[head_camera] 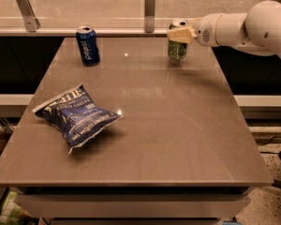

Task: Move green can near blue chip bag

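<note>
Clasping cylindrical green can (177, 50): jaws.

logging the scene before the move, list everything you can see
green can: 1, olive green with silver top, upright, far right of table
Pepsi can: 1, dark blue, upright, far left of table
blue chip bag: 1, dark blue with white lettering, lying front left
table: 1, grey-brown, centre of view
metal posts: 3, silver, behind the table's far edge
arm: 1, white, reaching in from the right
gripper: 1, pale, at the green can's top
</note>
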`<state>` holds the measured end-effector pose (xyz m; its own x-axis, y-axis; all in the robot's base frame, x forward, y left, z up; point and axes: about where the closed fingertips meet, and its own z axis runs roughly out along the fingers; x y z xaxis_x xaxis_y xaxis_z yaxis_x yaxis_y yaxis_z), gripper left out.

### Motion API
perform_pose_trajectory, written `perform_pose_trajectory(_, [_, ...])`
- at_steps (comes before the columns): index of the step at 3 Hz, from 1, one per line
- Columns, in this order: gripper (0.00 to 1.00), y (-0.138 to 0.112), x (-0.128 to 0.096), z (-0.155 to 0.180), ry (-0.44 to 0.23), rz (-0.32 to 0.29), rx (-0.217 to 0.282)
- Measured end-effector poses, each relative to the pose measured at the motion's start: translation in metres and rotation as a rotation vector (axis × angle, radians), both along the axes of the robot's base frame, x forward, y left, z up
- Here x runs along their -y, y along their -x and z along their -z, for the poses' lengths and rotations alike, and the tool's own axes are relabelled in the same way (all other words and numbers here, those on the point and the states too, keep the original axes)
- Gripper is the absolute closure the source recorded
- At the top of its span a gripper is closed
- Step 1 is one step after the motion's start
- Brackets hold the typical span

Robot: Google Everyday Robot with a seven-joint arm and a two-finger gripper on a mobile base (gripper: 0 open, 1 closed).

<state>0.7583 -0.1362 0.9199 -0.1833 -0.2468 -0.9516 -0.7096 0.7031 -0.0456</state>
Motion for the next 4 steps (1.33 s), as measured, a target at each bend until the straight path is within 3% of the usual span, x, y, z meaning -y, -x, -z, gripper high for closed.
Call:
perform_pose_trajectory(2, [1.00, 0.037, -0.012, -0.020, 0.015, -0.021, 0.021])
perform_pose_trajectory(4, [1.00, 0.087, -0.042, -0.015, -0.003, -0.031, 0.027])
